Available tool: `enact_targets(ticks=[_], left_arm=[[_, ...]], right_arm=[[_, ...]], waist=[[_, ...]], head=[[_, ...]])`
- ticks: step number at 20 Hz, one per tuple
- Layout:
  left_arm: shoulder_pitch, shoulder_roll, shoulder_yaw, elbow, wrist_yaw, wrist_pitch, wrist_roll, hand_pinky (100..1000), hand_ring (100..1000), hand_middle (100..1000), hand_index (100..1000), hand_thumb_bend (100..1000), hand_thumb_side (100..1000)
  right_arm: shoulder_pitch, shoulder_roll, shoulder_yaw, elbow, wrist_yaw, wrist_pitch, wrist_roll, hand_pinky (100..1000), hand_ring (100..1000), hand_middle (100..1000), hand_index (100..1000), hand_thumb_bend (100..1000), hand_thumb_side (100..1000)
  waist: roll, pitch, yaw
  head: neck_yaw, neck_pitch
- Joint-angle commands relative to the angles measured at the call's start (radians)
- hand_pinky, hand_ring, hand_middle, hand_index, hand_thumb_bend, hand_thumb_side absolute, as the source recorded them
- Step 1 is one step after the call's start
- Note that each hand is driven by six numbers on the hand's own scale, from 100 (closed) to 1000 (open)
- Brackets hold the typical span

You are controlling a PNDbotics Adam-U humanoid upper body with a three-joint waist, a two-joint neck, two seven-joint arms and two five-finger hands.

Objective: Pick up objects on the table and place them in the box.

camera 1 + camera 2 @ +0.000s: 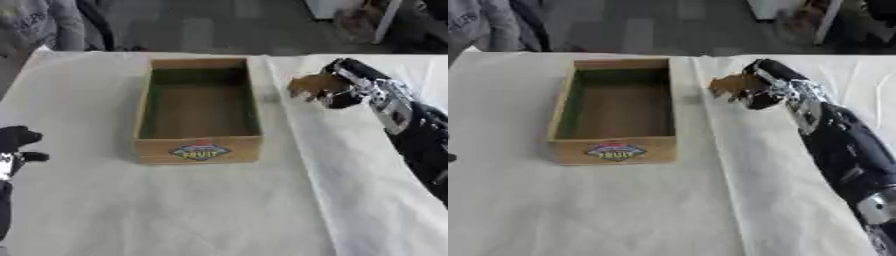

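At the lower left edge of the frame the left hand (12, 145) rests idle over the white cloth (175, 210) that covers the table, and its fingers are apart. In the middle of the frame stands the cardboard box (199, 150), open at the top, with a coloured label on its near wall and nothing visible inside. Farther back, in the upper right, the right hand (765, 95) has its fingers curled around a small brown object (730, 85), held just right of the box's far right corner and outside it.
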Motion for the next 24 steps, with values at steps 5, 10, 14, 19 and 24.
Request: enact_targets(ticks=[5,10,14,19,24], left_arm=[[-0.008,0.015,0.006,-0.018,-0.007,-0.003,0.001,557,707,575,667,343,565],[-0.008,0.013,-0.005,-0.017,-0.005,-0.002,-0.012,558,707,575,667,344,563],[-0.013,0.006,-0.012,-0.019,0.000,0.000,-0.021,557,707,575,667,345,562],[-0.022,-0.005,-0.020,-0.022,0.006,0.002,-0.029,557,708,575,667,347,561],[-0.027,-0.012,-0.023,-0.024,0.010,0.003,-0.033,557,708,575,667,349,562]], right_arm=[[-0.072,-0.063,0.021,-0.187,-0.109,-0.001,0.070,444,352,396,552,100,100],[-0.129,-0.011,0.051,-0.210,-0.116,-0.011,0.119,456,367,411,567,100,100],[-0.164,0.052,0.064,-0.168,-0.085,-0.006,0.154,456,370,413,572,100,100],[-0.176,0.136,0.082,-0.113,-0.038,-0.014,0.185,461,379,422,581,100,100],[-0.168,0.197,0.091,-0.067,0.013,-0.022,0.199,471,396,438,601,100,136]], waist=[[-0.010,-0.040,-0.002],[-0.012,-0.053,0.021],[-0.008,-0.055,0.054],[0.001,-0.048,0.094],[0.004,-0.041,0.110]], head=[[0.009,-0.009],[-0.005,-0.007],[-0.019,-0.008],[-0.035,-0.012],[-0.044,-0.013]])
